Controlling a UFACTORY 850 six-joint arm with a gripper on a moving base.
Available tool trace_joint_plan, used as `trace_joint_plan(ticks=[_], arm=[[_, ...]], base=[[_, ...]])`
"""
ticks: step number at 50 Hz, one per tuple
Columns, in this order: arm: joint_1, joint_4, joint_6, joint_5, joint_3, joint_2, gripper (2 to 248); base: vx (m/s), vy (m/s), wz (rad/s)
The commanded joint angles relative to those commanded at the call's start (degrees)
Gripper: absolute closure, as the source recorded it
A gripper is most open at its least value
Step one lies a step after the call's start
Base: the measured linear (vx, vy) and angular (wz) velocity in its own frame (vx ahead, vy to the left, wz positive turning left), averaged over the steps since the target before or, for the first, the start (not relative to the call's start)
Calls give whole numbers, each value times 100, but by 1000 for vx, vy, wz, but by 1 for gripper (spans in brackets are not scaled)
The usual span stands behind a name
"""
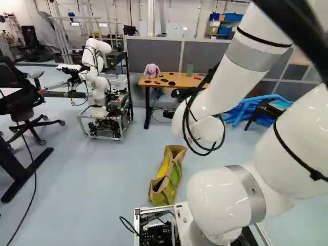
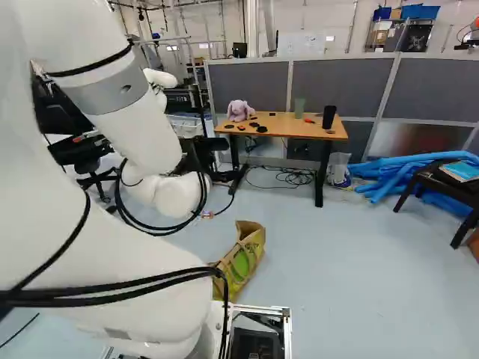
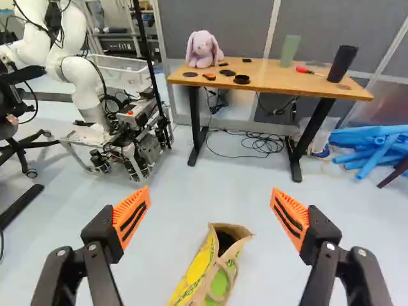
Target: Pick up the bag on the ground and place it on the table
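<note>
My gripper, partly hidden by the arm, shows as a dark shape (image 1: 180,94) past the wrist in the left base view. In the wrist view the gripper (image 3: 210,213) is open, its orange pads wide apart with nothing held. The tan, yellow and green bag (image 3: 220,271) stands on the floor, seen low between the two fingers and apart from both. The base views show the bag (image 1: 166,177) (image 2: 243,258) just ahead of the base. Farther off is the wooden table (image 2: 284,127) (image 3: 255,78), with bare patches on its top.
On the table are a plush rabbit (image 3: 203,49), a green cup (image 3: 290,50), a black cup (image 3: 343,63) and small dark items. Cables (image 3: 255,143) lie beneath it. Another robot (image 1: 97,77) stands left of it. Blue tubes (image 2: 404,176) and a dark chair (image 2: 441,191) are at the right.
</note>
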Motion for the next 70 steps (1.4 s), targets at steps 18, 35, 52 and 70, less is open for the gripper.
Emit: trace_joint_plan(ticks=[18, 35, 52, 70], arm=[[252, 152, 0, -1002, -542, -579, 3], [409, 399, 0, -2024, -1080, -1114, 3], [465, 698, 0, -3046, -1676, -1820, 3], [417, 1017, 0, -4132, -2366, -2692, 3]], base=[[0, 0, 0], [0, 0, 0], [0, 0, 0], [0, 0, 0]])
